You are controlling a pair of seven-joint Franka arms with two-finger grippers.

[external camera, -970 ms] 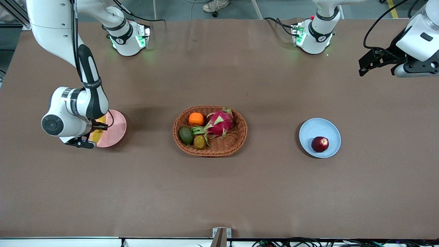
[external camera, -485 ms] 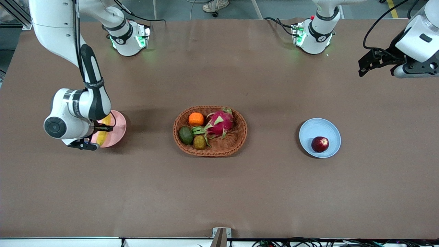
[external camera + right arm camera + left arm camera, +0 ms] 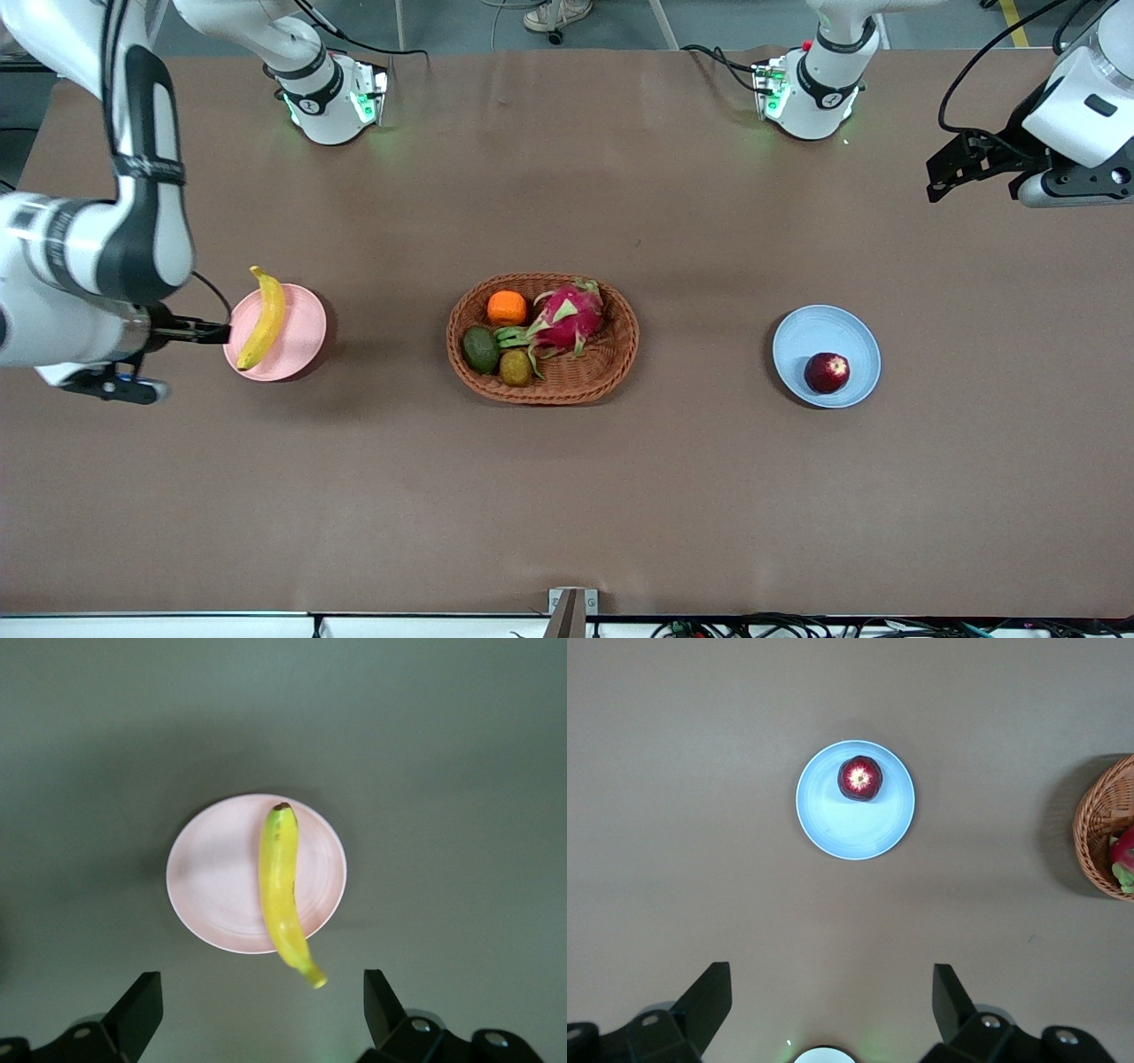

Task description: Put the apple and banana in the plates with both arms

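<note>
The yellow banana (image 3: pixel 263 319) lies across the pale pink plate (image 3: pixel 297 341), toward the right arm's end of the table. One tip sticks out over the rim. High above it, my right gripper (image 3: pixel 263 992) is open and holds nothing. In the right wrist view the banana (image 3: pixel 282 886) rests on the pink plate (image 3: pixel 213 877). The dark red apple (image 3: pixel 827 372) sits in the light blue plate (image 3: pixel 819 330), on the side nearer the front camera. My left gripper (image 3: pixel 935 177) hangs open and empty in the air at the left arm's end. The left wrist view shows the apple (image 3: pixel 859 778) on the blue plate (image 3: pixel 850 828).
An oval wicker basket (image 3: pixel 542 396) stands mid-table between the two plates. It holds an orange (image 3: pixel 507 307), a pink dragon fruit (image 3: pixel 567 319), an avocado (image 3: pixel 481 348) and a kiwi (image 3: pixel 516 366). Brown tabletop surrounds everything.
My right gripper opened and let go of the banana, which now lies on the pink plate. The right arm rose and drew back toward its end of the table. The left arm barely moved.
</note>
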